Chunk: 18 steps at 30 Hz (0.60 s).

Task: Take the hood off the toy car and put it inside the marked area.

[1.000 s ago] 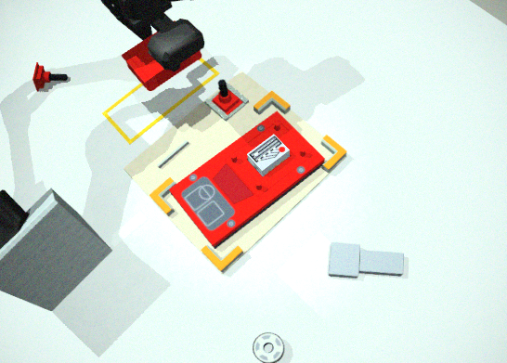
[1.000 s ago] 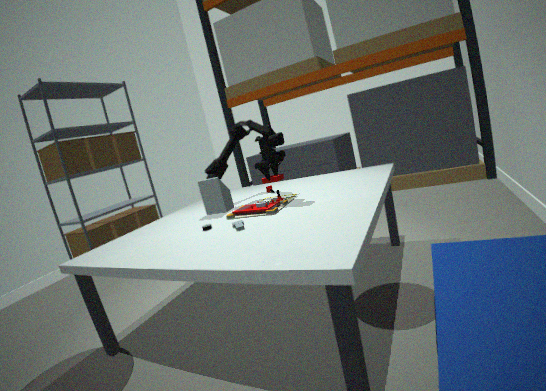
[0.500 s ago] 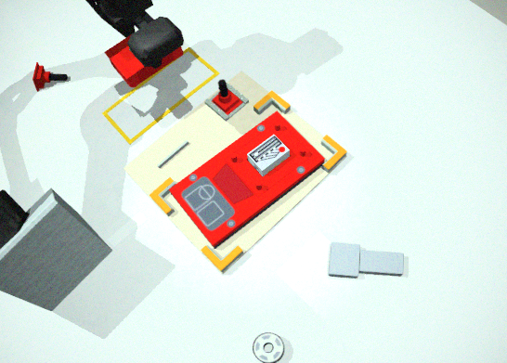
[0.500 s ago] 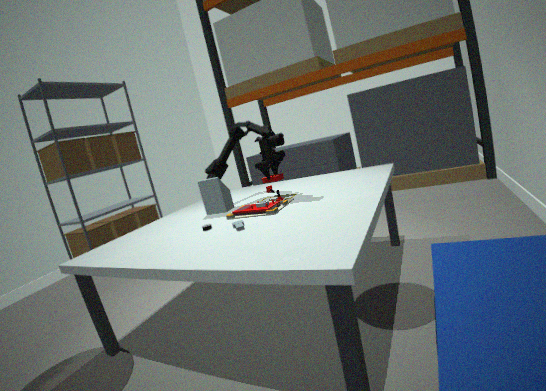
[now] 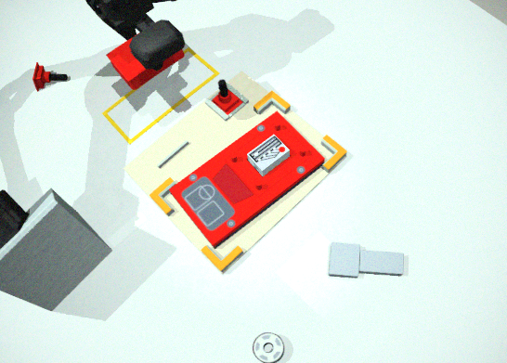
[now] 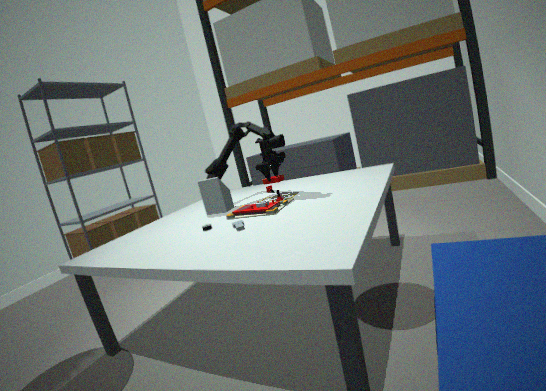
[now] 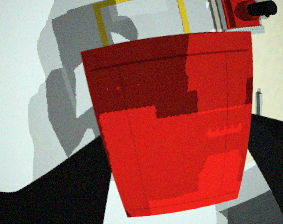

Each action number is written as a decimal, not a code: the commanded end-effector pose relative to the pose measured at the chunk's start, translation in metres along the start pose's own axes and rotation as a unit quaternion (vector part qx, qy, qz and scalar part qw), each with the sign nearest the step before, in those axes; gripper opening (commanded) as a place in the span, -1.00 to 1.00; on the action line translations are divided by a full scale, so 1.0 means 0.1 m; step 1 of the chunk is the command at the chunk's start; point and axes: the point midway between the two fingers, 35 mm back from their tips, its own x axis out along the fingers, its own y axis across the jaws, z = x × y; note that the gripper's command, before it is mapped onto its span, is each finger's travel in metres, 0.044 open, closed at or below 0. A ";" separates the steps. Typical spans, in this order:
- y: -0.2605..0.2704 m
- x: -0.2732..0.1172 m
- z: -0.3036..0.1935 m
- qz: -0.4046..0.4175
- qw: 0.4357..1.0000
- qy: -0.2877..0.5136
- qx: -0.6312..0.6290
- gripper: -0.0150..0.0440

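Observation:
The red hood [image 5: 124,68] [image 6: 273,179] [image 7: 167,145] is off the car and hangs above the table. My gripper [image 5: 149,54] [image 6: 271,176] [image 7: 177,132] is shut on it, with a black finger along each side in the wrist view. The marked area is a yellow outline [image 5: 158,121] [image 7: 184,15]. In the top view the hood overlaps its upper left side, and shadows fall inside it. The toy car's red body [image 5: 279,182] [image 6: 250,210] lies between orange corner brackets, with a grey-white engine block [image 5: 269,155] on it. The far finger is hidden in the top view.
A red stand with a black peg [image 5: 225,97] is beside the marked area. A similar red and black part [image 5: 42,77] lies at the left. A tall grey block [image 5: 56,252] stands lower left. A pale grey two-part piece [image 5: 344,260] and a wheel [image 5: 268,347] lie on the table.

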 end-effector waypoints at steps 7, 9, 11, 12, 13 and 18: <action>0.00 0.07 0.00 0.002 1.000 0.000 0.001 -0.49; 0.00 0.08 0.00 0.002 1.000 0.000 0.001 -0.49; 0.00 0.10 0.00 0.001 1.000 0.000 0.001 -0.49; 0.00 0.10 0.00 0.001 1.000 0.000 0.001 -0.49; 0.00 0.11 0.00 0.001 1.000 0.000 0.001 -0.49; 0.00 0.14 0.01 0.001 1.000 0.000 0.001 -0.49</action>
